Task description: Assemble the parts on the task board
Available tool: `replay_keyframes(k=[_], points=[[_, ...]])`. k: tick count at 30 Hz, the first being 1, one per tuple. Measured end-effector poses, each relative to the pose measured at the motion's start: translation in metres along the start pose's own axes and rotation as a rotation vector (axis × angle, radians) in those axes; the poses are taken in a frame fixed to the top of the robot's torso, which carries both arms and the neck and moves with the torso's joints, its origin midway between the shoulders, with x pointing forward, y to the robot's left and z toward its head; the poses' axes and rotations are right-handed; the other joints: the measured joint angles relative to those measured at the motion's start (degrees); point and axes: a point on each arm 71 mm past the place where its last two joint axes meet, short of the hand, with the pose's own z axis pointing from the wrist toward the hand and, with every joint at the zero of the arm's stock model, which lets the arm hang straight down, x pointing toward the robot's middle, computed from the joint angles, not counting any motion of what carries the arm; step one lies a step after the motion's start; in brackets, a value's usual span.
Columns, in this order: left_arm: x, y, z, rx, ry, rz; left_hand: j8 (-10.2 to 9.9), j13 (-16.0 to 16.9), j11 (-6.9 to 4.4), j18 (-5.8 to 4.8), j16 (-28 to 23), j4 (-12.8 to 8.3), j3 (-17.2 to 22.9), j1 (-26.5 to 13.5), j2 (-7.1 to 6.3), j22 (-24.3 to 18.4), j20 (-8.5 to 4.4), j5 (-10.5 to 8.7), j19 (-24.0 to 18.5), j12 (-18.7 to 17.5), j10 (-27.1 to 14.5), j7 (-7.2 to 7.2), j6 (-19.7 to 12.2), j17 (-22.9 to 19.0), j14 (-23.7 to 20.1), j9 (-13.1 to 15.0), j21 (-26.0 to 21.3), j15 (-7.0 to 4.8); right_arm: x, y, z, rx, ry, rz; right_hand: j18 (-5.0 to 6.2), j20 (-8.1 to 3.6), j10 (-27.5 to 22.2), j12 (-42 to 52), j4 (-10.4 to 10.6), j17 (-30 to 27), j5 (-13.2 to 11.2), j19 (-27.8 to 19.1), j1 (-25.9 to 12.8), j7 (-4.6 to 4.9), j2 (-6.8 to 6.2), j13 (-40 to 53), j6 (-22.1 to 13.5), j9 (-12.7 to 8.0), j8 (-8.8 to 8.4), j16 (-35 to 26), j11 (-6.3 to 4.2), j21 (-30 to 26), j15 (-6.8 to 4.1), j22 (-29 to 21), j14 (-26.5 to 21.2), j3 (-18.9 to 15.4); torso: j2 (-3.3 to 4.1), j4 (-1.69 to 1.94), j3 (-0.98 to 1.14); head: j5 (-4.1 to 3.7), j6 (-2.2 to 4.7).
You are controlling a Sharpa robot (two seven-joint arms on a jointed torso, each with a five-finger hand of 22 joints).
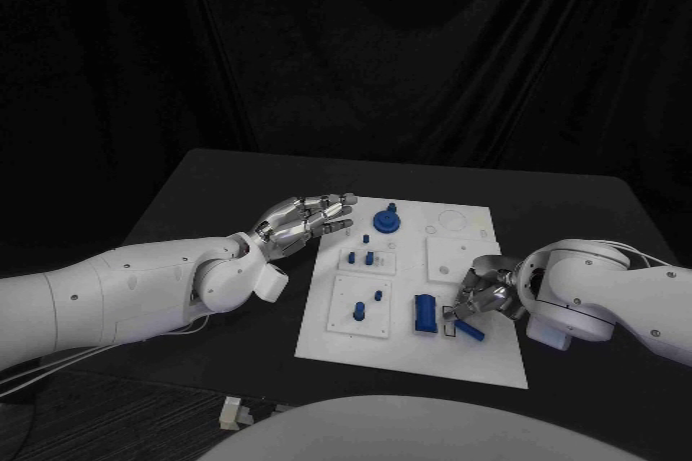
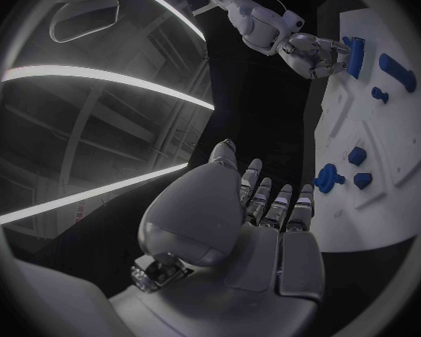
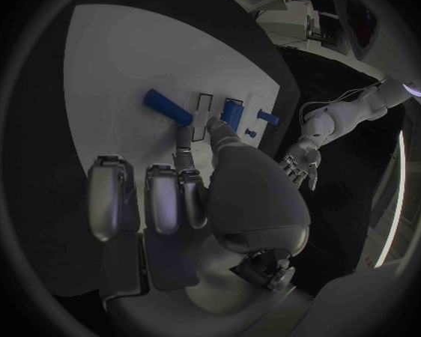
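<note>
The task board (image 1: 476, 356) is a flat white plate with straight edges. It lies in the middle of the black matte surface (image 1: 202, 181), a little turned. It carries several raised white square panels and one shallow round outline (image 1: 453, 220) near its far edge. No writing or label can be read on it.

The parts are small pieces of smooth blue plastic. A round part like a gear with a knob (image 1: 387, 221) sits near the far edge of the board. Some short blue pegs (image 1: 366, 253) stand on a panel nearer to the left arm, and two more small pegs (image 1: 369, 301) stand on the square panel close to the robot. A longer blue block (image 1: 426, 313) stands on the board just beside the right hand.

The left hand (image 1: 299, 221) is silver and metallic, on a smooth white arm. It hangs above the left edge of the board; the fingers (image 2: 278, 206) are stretched out and a little apart, and they hold nothing.

The right hand (image 1: 488, 293) is low over the near right part of the board, next to the long blue block. Its fingers (image 3: 164, 195) are bent down toward the white plate, and in the right wrist view one fingertip is very near a small rectangular slot (image 3: 204, 112). I cannot tell if this hand is grasping something or only touching the board.
</note>
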Motion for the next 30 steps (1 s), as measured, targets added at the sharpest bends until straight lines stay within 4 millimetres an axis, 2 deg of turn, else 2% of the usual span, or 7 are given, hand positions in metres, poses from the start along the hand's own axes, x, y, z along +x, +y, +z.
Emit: replay_keyframes(k=[4, 9, 11, 20, 24, 26, 30], points=[[0.0, 0.0, 0.0, -0.001, 0.0, -0.001, 0.0, 0.0, 0.0, -0.01, 0.0, -0.04, 0.04, 0.0, 0.0, 0.0, 0.0, 0.0, 0.0, 0.0, 0.0, 0.0, 0.0, 0.0, -0.19, 0.0, 0.0, 0.19, 0.001, -0.003, -0.004, -0.004, -0.002, 0.005, 0.0, 0.0, 0.0, 0.0, 1.48, 0.0, -3.55, 0.0, -1.32, -0.18, -0.31, 0.0, -0.92, -0.54, 0.42, 0.0, 0.0, -0.22, 0.0, 0.0, 0.0, -0.83, 0.0, 0.0, 0.0, 0.05, 0.0], [0.0, 0.0, -0.001, -0.002, 0.0, -0.001, 0.0, 0.0, 0.0, 0.0, 0.0, -0.16, 0.16, 0.0, 0.0, 0.0, 0.0, 0.0, 0.0, 0.0, 0.0, 0.0, 0.0, 0.0, -0.19, 0.0, 0.0, 0.19, 0.004, -0.007, -0.014, -0.018, -0.03, -0.012, 0.0, 0.0, -0.2, 0.0, 0.74, 0.0, 4.99, 0.0, 0.56, 0.28, -0.33, -0.01, -2.44, -0.74, 0.7, 0.0, 0.2, -0.22, 0.28, 0.0, 0.03, -0.09, -0.01, 0.0, 0.01, 0.18, 0.0], [-0.001, 0.0, -0.001, -0.002, 0.0, -0.001, 0.0, 0.0, 0.0, 0.0, 0.0, -0.16, 0.16, 0.0, 0.0, 0.0, 0.0, 0.0, 0.0, 0.0, 0.0, 0.0, 0.0, 0.0, -0.19, 0.0, 0.0, 0.19, 0.005, -0.008, -0.02, -0.028, -0.054, -0.036, -0.01, 0.0, -0.2, 0.0, 0.43, 0.0, 6.99, 0.0, 1.08, 0.17, -0.39, -0.01, -2.78, -0.74, 0.75, 0.0, 0.2, -0.22, 0.36, -0.01, -0.05, 0.21, -0.02, 0.0, 0.01, 0.18, 0.0], [-0.001, 0.0, -0.002, -0.004, -0.002, 0.0, 0.0, 0.0, 0.0, -0.01, 0.0, -0.16, 0.16, 0.0, 0.0, 0.01, 0.0, 0.0, 0.0, 0.0, 0.0, 0.0, 0.0, 0.0, -0.19, 0.0, 0.0, 0.19, 0.007, -0.009, -0.047, -0.072, -0.203, -0.194, -0.01, 0.41, 0.0, 0.0, 0.04, 0.0, 6.95, 0.01, 1.74, 0.66, -0.91, -0.01, -4.28, -1.08, 1.43, 0.0, 0.41, -0.22, 0.36, -0.01, -0.05, 0.12, -0.02, -0.01, 0.01, -0.12, 0.0], [-0.001, 0.0, -0.001, -0.005, -0.001, -0.001, 0.0, 0.0, 0.0, -0.01, 0.0, -0.16, 0.16, 0.0, 0.0, 0.01, 0.0, 0.0, 0.0, 0.0, 0.0, 0.0, 0.0, 0.0, -0.19, 0.0, 0.0, 0.19, 0.007, -0.008, -0.053, -0.082, -0.248, -0.246, 0.0, 0.41, 0.0, 0.0, -0.37, 0.0, 10.06, 0.0, 2.8, 0.67, -0.93, -0.01, -4.68, -1.23, 2.04, 0.0, 0.41, -0.22, 0.52, -0.01, 0.11, 0.53, -0.02, -0.01, 0.01, -0.23, 0.0], [-0.001, 0.0, -0.001, -0.005, -0.001, -0.001, 0.0, 0.0, 0.0, 0.0, 0.0, -0.16, 0.16, 0.0, 0.0, 0.01, 0.0, 0.0, 0.0, 0.0, 0.0, 0.0, 0.0, 0.0, -0.19, 0.0, 0.0, 0.19, 0.007, -0.006, -0.055, -0.089, -0.268, -0.273, -0.01, 0.41, -0.2, 0.0, -0.37, 0.02, 9.75, 0.0, 2.8, 0.67, -0.93, -0.01, -4.68, -1.24, 2.29, 0.0, 0.61, -0.22, 0.52, -0.01, 0.11, 0.53, -0.03, -0.01, 0.01, -0.23, 0.0], [-0.001, 0.001, -0.001, -0.006, -0.001, -0.001, 0.0, 0.0, 0.0, 0.0, 0.0, -0.16, 0.16, 0.0, 0.0, 0.01, 0.0, 0.0, 0.0, 0.0, 0.0, 0.0, 0.0, 0.0, -0.19, 0.0, 0.0, 0.19, 0.008, -0.002, -0.057, -0.102, -0.298, -0.322, 0.0, 0.41, -0.2, 0.0, 0.3, 0.04, 4.18, 0.0, 2.82, 0.53, -0.99, -0.02, -4.82, -1.27, 3.8, 0.0, 0.61, -0.22, 0.52, -0.02, 0.1, 0.23, -0.04, -0.03, 0.01, -0.2, 0.0]])
